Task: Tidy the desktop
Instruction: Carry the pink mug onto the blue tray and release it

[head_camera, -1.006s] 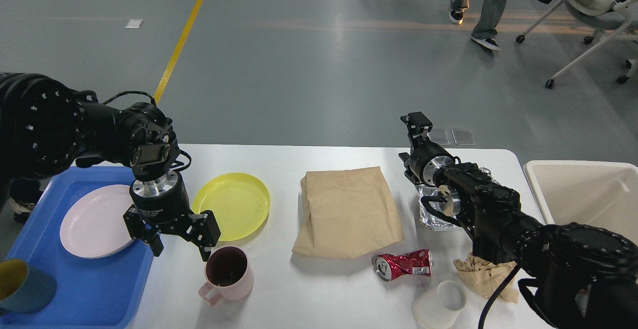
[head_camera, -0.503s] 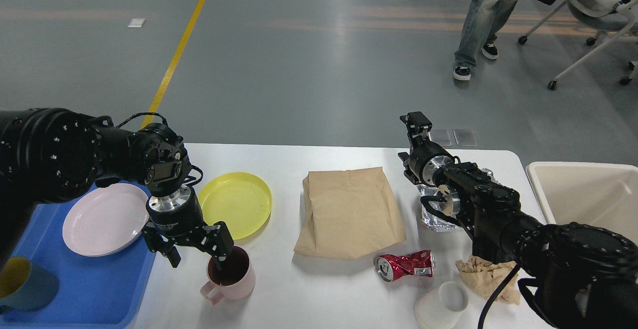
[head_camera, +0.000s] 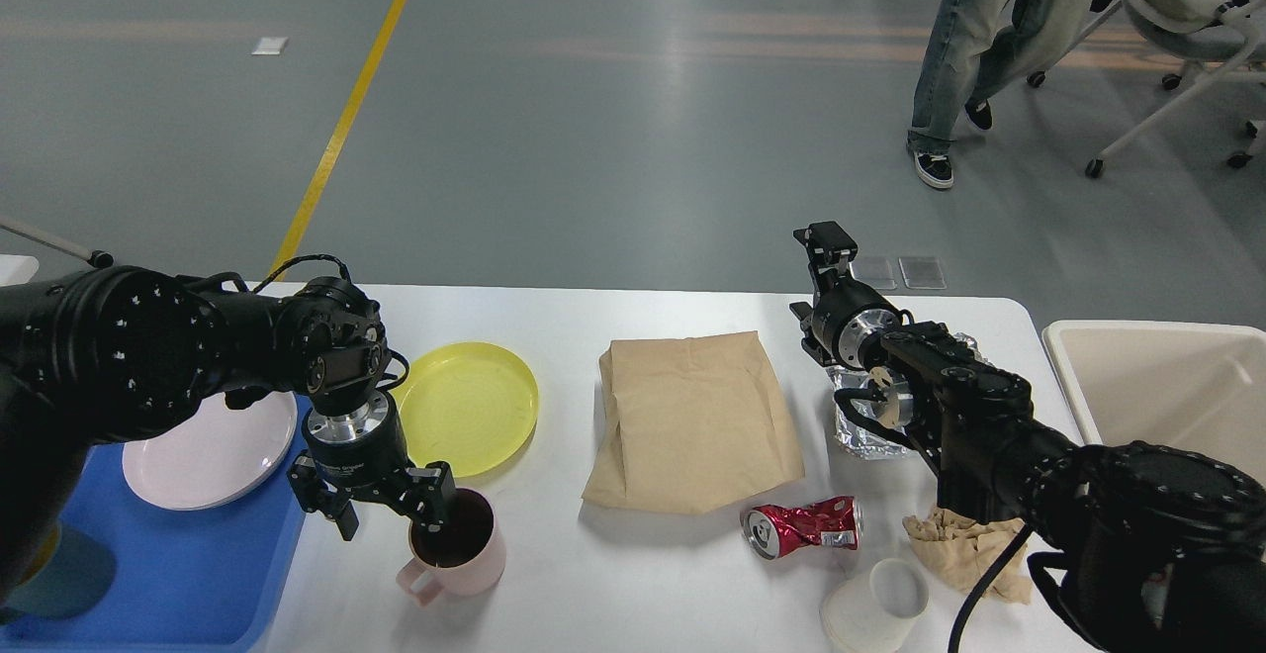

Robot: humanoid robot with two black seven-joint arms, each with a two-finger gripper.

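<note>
Plainly, the risk sits at the pink ceramic mug with a dark inside, near the desk's front edge toward its left end. The left gripper is spread, one finger dipping inside the mug's rim and the other outside its left wall. If it closes off-centre or lifts crookedly, the mug could tip toward its handle, which points to the front-left, or be shoved into the shallow round yellow plastic plate just behind it. The blue plastic tray at the left end is close, so a low carry might clip its rim.

The right gripper hovers over the back edge toward the right end; it is spread wide.

The large white rounded-corner desktop fills the lower view, long axis running left to right.
</note>
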